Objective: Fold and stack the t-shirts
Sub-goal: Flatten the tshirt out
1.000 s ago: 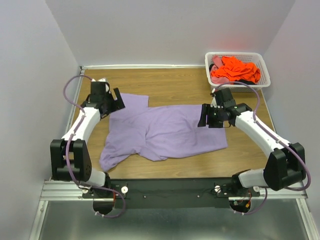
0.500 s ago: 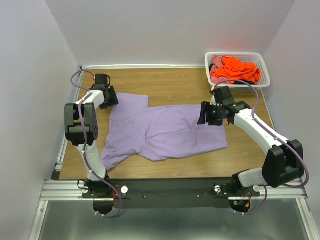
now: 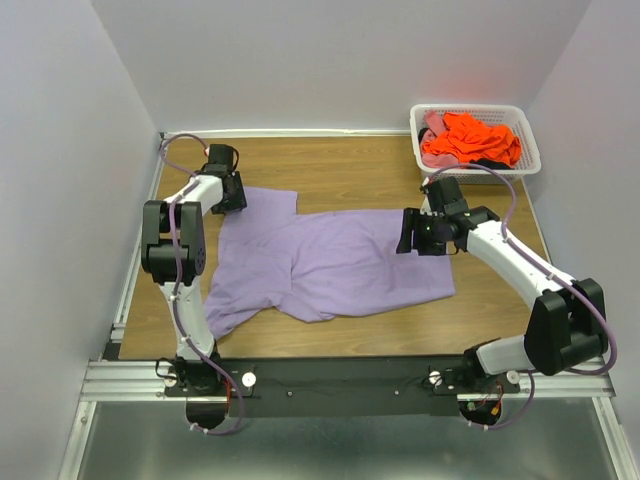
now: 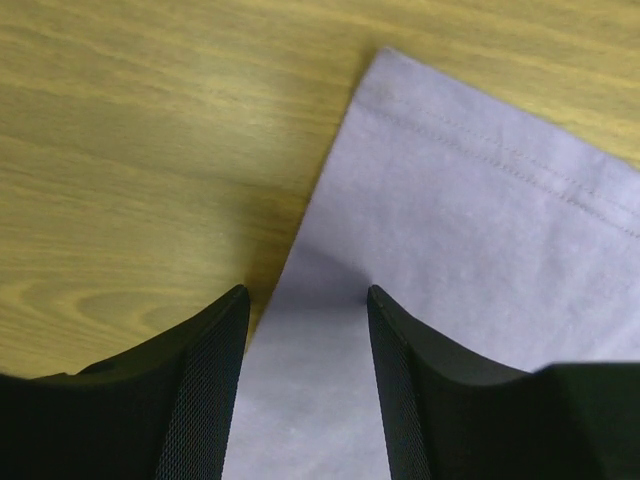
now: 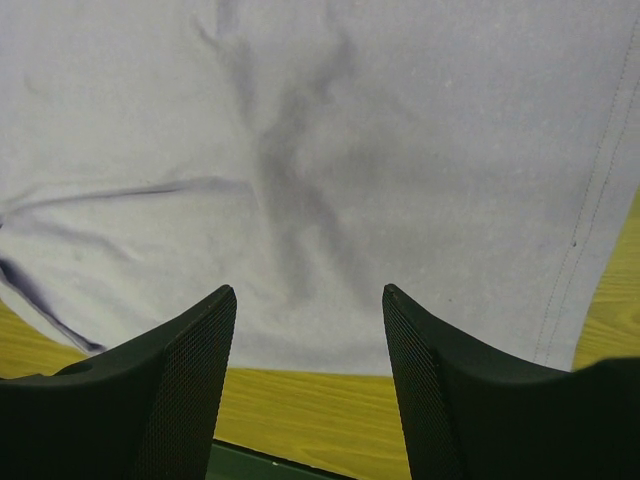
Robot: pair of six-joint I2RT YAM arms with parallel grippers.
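Observation:
A large lavender t-shirt (image 3: pixel 330 265) lies spread and rumpled on the wooden table (image 3: pixel 350 165). My left gripper (image 3: pixel 236 200) is down at the shirt's far left corner. In the left wrist view the left gripper (image 4: pixel 306 292) is open. The t-shirt's (image 4: pixel 470 240) edge lies flat between its fingers (image 4: pixel 205 385). My right gripper (image 3: pixel 404 240) hovers over the right part of the shirt. In the right wrist view the right gripper (image 5: pixel 308 290) is open over the t-shirt's (image 5: pixel 320 150) hem, holding nothing.
A white lattice basket (image 3: pixel 470 108) stands at the back right corner, holding a crumpled orange t-shirt (image 3: pixel 470 140) and a pink t-shirt (image 3: pixel 433 122). Bare wood shows around the lavender shirt. Grey walls close in on three sides.
My left arm has lowered its gripper to the shirt's far left corner, and its jaws have narrowed. The right arm and the shirt have not moved.

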